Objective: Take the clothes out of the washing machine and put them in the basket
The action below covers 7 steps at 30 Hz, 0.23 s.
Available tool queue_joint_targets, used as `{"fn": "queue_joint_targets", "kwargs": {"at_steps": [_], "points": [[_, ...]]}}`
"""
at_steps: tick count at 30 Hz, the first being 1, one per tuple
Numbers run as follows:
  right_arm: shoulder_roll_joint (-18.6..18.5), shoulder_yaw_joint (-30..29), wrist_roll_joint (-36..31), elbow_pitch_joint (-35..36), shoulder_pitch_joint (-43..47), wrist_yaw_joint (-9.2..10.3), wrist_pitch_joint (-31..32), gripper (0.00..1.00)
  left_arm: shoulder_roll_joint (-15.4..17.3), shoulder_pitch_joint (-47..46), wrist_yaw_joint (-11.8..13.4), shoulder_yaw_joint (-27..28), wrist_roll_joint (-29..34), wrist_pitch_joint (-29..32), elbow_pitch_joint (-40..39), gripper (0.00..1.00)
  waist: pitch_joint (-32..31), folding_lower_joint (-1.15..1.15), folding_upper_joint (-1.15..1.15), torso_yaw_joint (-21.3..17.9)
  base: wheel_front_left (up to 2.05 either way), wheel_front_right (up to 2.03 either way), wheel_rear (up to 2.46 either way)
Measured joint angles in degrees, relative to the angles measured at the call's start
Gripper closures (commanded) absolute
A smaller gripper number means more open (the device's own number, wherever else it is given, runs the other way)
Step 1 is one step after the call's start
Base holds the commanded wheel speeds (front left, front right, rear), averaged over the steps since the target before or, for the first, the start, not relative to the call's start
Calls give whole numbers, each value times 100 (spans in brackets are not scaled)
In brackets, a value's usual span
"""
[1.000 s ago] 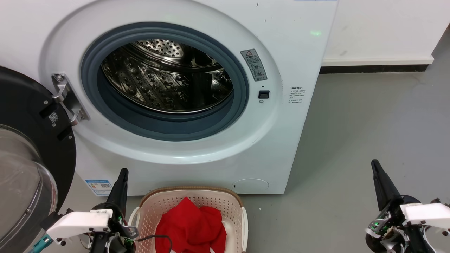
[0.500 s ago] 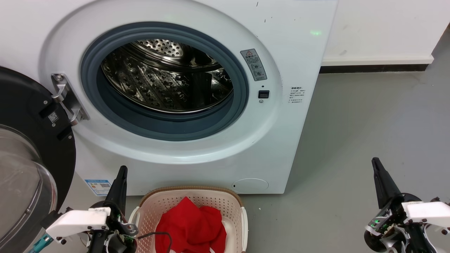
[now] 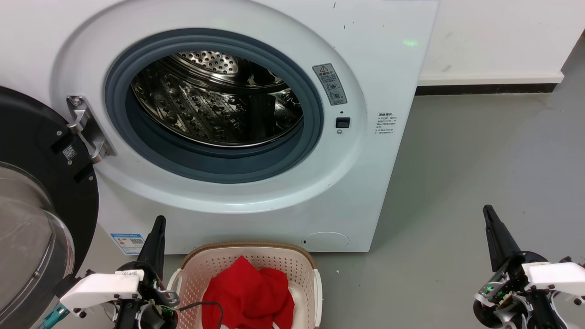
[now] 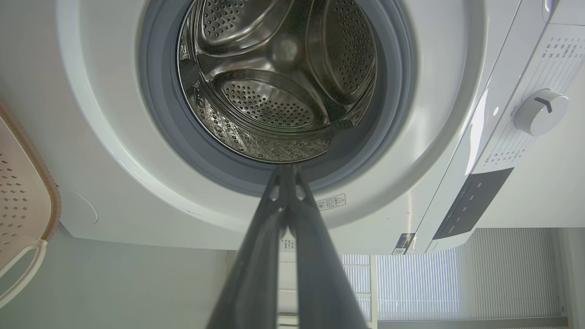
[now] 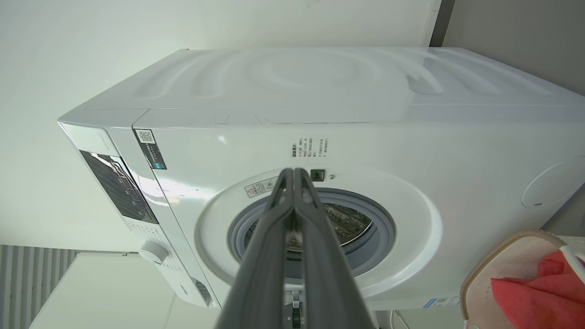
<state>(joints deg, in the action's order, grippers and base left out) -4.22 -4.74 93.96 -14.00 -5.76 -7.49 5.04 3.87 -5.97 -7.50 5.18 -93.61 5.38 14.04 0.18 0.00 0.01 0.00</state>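
The white washing machine (image 3: pixel 374 68) stands ahead with its glass door (image 3: pixel 32 219) swung open at the left; its steel drum (image 3: pixel 215 100) holds nothing I can see. Red clothes (image 3: pixel 249 294) lie bunched in the cream basket (image 3: pixel 201 269) on the floor before the machine. My left gripper (image 3: pixel 159 221) is shut and empty, just left of the basket, pointing up at the machine. At the lower right, my right gripper (image 3: pixel 487 209) is also shut and empty, well clear of the basket. The drum (image 4: pixel 279 82) is bare in the left wrist view too, where my gripper (image 4: pixel 286 168) has its tips together. The clothes (image 5: pixel 539 292) also show in the right wrist view.
Grey floor (image 3: pixel 480 173) stretches to the right of the machine, up to a white wall with a dark skirting (image 3: pixel 489 89). The open door takes the space at the far left.
The right gripper has barely moved in the head view. The left arm has barely shifted. Basket and clothes are unchanged.
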Motion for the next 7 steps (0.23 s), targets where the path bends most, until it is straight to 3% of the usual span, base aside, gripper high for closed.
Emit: {"fn": "queue_joint_targets", "kwargs": {"at_steps": [7], "points": [[11, -14, -18, -1, 0, -1, 5, 100, -10, -1, 0, 13, 8, 1, 0, 100, 0, 0, 0, 0, 0, 0, 0]]}}
